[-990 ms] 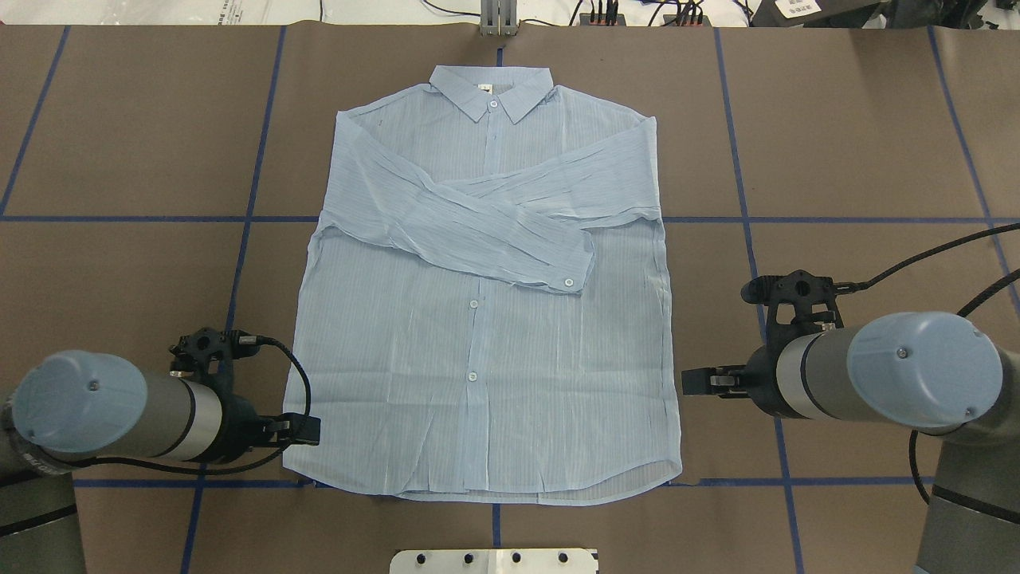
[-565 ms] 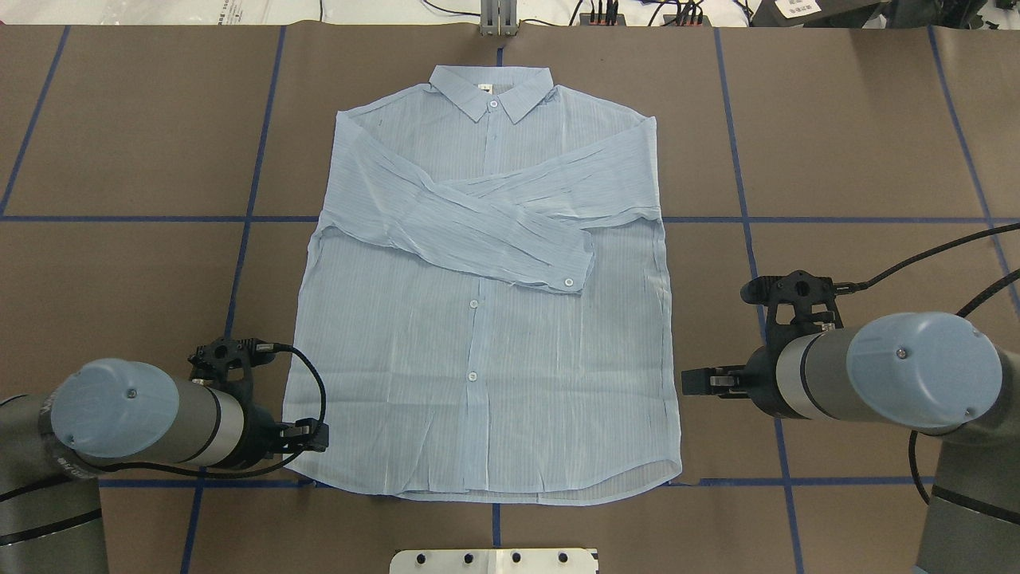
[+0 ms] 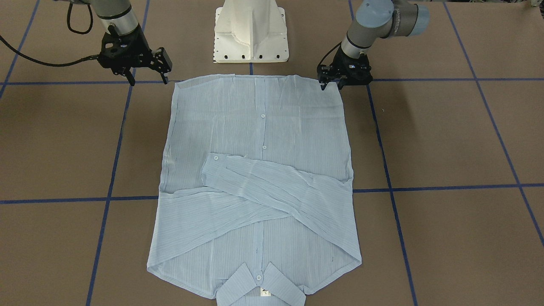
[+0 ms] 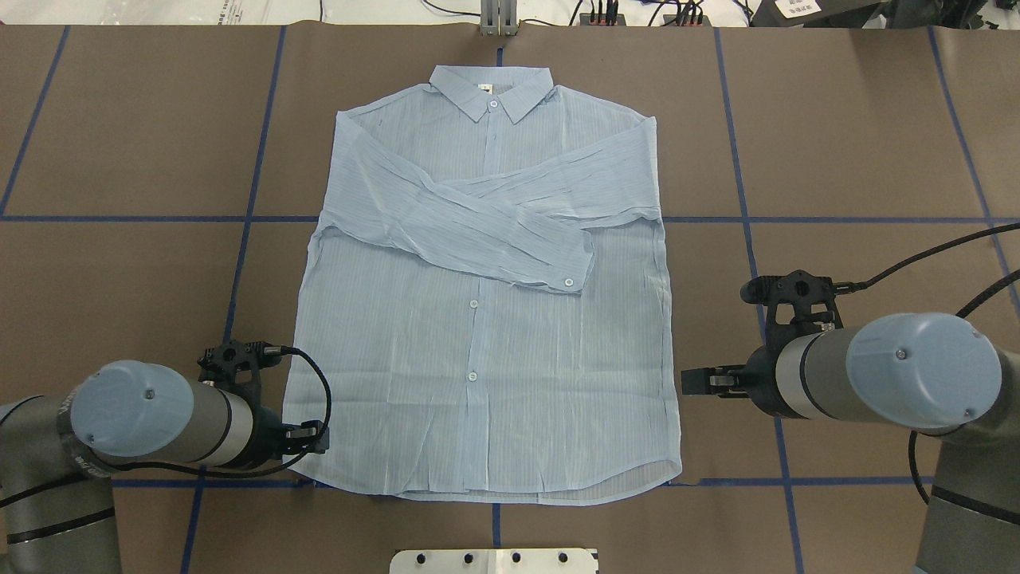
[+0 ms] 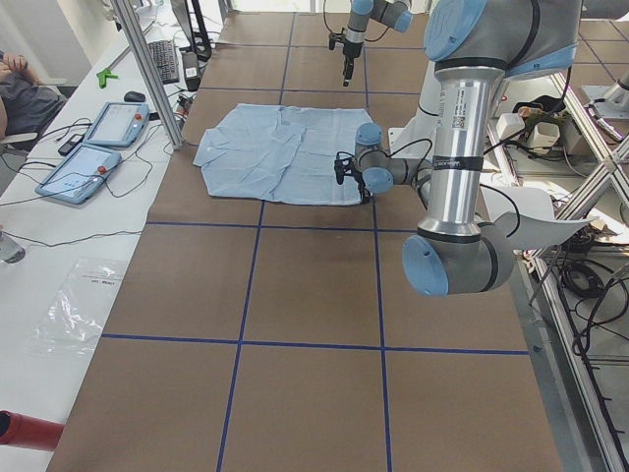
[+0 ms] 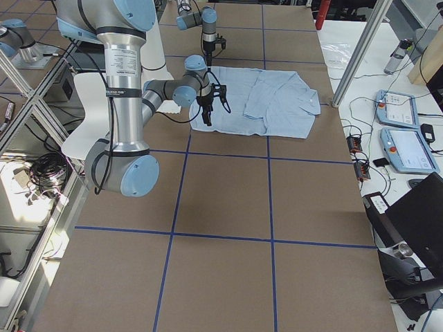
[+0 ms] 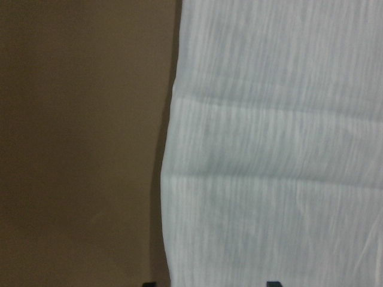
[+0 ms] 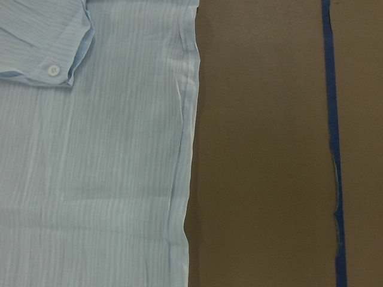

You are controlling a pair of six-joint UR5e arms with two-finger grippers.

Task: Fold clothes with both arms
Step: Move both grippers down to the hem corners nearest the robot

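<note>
The shirt [image 4: 478, 359] lies flat and front up in the middle of the worktop [image 4: 861, 119]. Its collar [image 4: 492, 89] points toward the far edge, and its hem [image 4: 494, 490] lies toward the edge where the robot stands. Both sleeves are folded in across the chest and cross each other. The one on top ends in a buttoned cuff [image 4: 570, 267] just right of the button line. The cloth is lightly creased but spread out, with its side edges nearly straight.

The left pincer [image 4: 317, 437] is at the shirt's left side edge, near the hem corner. Its jaws stand apart and hold nothing. In the left wrist view two dark fingertips [image 7: 273, 283] show at the bottom, with the shirt's edge running up between them. Whether they touch the cloth I cannot tell. The left arm [image 4: 151, 422] reaches in low from the robot's edge of the worktop.

The right pincer [image 4: 695, 381] is just beside the shirt's right side edge, with a strip of bare worktop between them in the overhead view. Its jaws are spread wide — plain in the front-facing view [image 3: 148, 80] — and it grips nothing. The right arm [image 4: 876, 379] comes in from the right end.

The worktop is covered in brown sheeting crossed by blue tape lines [image 4: 741, 215] that form a grid. The white pedestal [image 3: 251, 32] stands at the robot's edge, just beyond the hem.
</note>
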